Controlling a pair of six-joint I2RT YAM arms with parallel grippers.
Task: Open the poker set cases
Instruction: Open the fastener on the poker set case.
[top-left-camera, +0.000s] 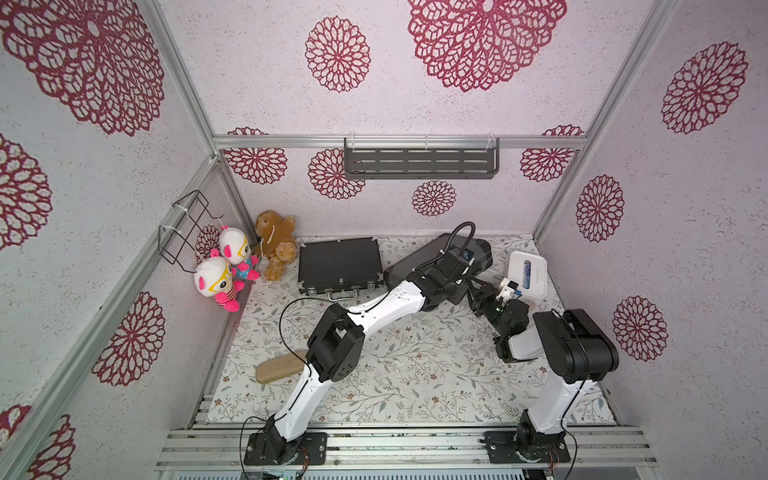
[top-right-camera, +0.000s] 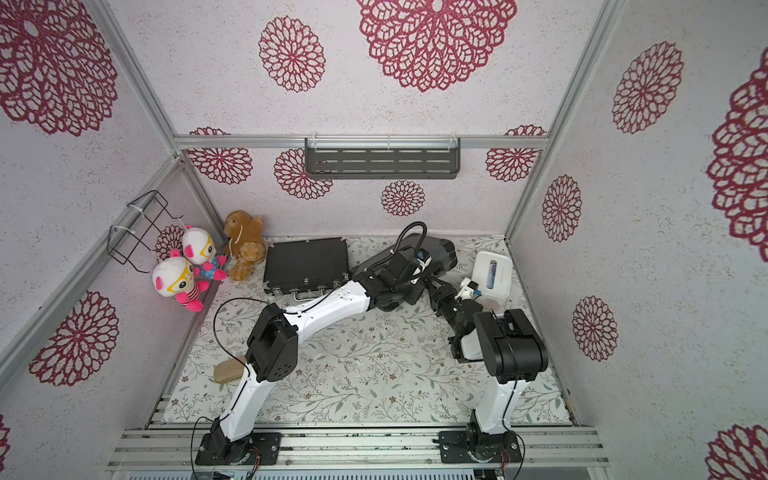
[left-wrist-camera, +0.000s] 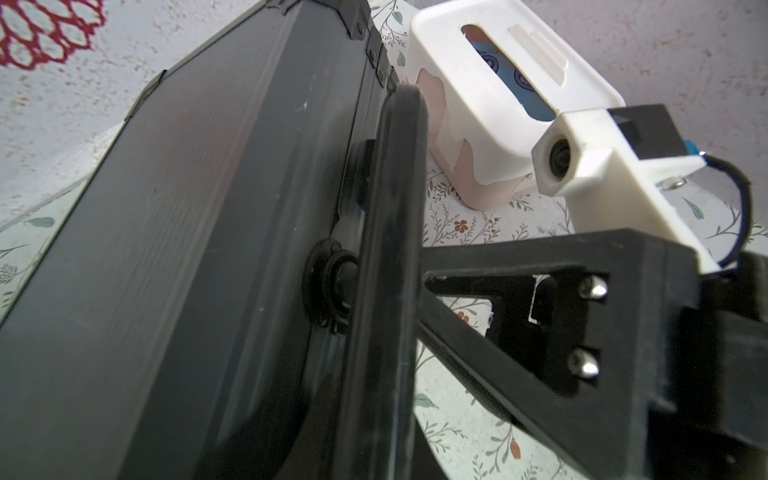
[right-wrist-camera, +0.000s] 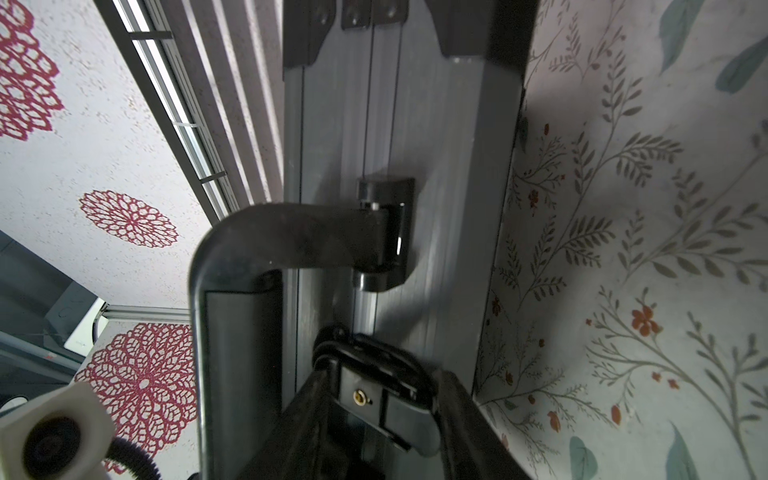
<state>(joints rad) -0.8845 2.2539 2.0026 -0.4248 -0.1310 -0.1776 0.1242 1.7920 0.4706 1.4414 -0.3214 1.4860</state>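
Dark grey poker case (top-left-camera: 482, 251) sits at the back of the table, right of centre. It lies slantwise, long axis running near-left to far-right. Its front edge, w/ handle (right-wrist-camera: 249, 241) and latch (right-wrist-camera: 365, 399), faces the right arm. Seam along that edge looks shut, so lid's not up yet.

Right gripper (right-wrist-camera: 386, 390) is nose-on to that front edge, latch dead ahead, one finger each side of it. Jaws stand apart, but can't tell if the pads are actually biting the latch. That's the relation that counts. With the latch straight in front of the right gripper, next move is prob. a short flick or pull right there, no repositioning.

Left arm (top-left-camera: 386, 299) reaches across onto the same case. The left gripper is tucked out of sight under its wrist, jaws closed, on what I can't tell. It's prob. steadying the case.

Thin black case (top-left-camera: 338, 262) lies flat just left of the grey one and looks closed. Its silver latches & handle point toward the near edge, and the left arm's base is the nearer one.

White tissue box (top-left-camera: 528, 272) stands just right of the grey case, close by the right wrist. Plush toys (top-left-camera: 232, 266) crowd the far-left corner.
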